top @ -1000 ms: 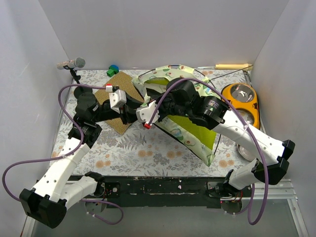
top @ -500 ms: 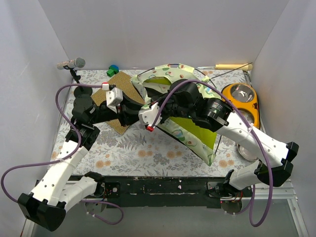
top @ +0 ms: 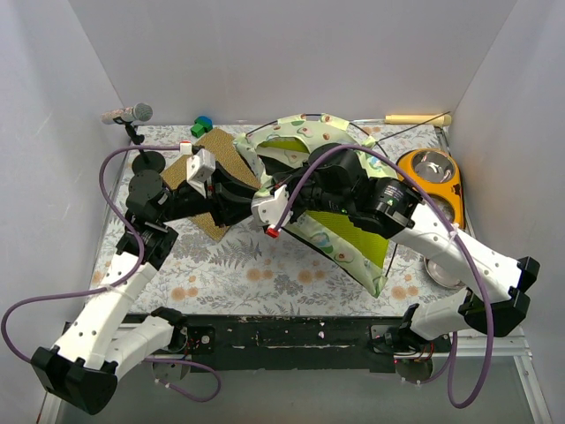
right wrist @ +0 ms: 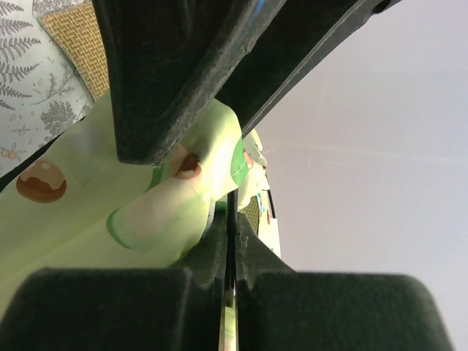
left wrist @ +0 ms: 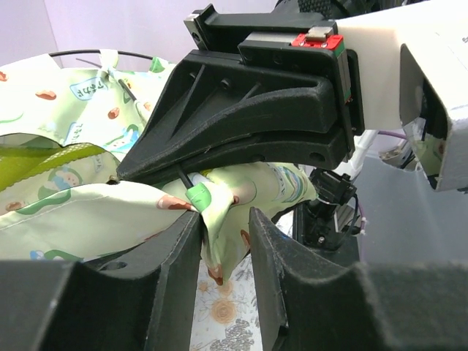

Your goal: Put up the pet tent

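The pet tent (top: 346, 231) lies half-collapsed at centre right, pale printed fabric with lime lining, a thin black pole arcing over its far edge (top: 311, 116). My two grippers meet at its left corner. My left gripper (top: 248, 189) is part open around a bunched corner of the tent's fabric (left wrist: 219, 241), which hangs between its jaws (left wrist: 223, 219). My right gripper (top: 269, 184) is shut on a thin black pole (right wrist: 231, 201), pinched tight between its fingers (right wrist: 229, 219). The pole's green tip (left wrist: 197, 196) sits against that fabric corner, just above my left jaws.
A brown textured mat (top: 214, 150) lies under my left wrist. An orange double bowl (top: 433, 174) and a metal bowl (top: 440, 270) stand at the right. A microphone on a stand (top: 131, 114), small green and blue blocks (top: 202, 125) and a wooden stick (top: 415, 117) line the back edge.
Both grippers have barely moved, staying at the tent's left corner. The tent's fabric there has barely moved either.
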Robot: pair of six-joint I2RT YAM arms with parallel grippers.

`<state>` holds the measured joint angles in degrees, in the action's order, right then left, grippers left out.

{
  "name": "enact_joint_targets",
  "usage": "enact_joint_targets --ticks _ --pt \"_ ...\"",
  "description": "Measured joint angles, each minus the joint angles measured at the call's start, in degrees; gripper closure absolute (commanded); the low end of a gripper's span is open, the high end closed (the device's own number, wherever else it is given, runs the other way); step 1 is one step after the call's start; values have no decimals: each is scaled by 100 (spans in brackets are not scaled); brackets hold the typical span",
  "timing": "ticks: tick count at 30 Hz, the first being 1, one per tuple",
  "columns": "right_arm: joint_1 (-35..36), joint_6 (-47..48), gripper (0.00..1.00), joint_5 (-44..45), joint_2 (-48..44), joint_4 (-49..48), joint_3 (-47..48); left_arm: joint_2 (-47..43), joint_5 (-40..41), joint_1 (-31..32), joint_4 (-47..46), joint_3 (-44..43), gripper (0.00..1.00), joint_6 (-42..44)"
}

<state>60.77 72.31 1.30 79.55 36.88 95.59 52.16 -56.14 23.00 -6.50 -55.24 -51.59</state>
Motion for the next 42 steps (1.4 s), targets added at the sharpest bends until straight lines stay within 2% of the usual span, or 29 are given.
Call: enact_joint_targets --ticks 17,23,29,33,36,42 --pt "0 114 99 0 -173 -190 -179 166 -39 -79 7 -264 65 -1132" --pt "-2 125 99 4 -269 -238 -284 481 -155 -122 372 -732 59 -1495" --pt "-4 127 99 22 -306 -243 -310 765 -498 -295 601 -1156 58 -1945" --pt "-4 125 99 22 -306 -201 -413 820 -820 -754 181 -1193 64 -2699" --pt "-4 122 99 22 -306 -164 -455 929 -1110 -1143 -391 -1191 64 -3379" --pt "-28 118 99 24 -306 -140 -455 1056 -1558 -1246 -837 -1191 65 -4009"
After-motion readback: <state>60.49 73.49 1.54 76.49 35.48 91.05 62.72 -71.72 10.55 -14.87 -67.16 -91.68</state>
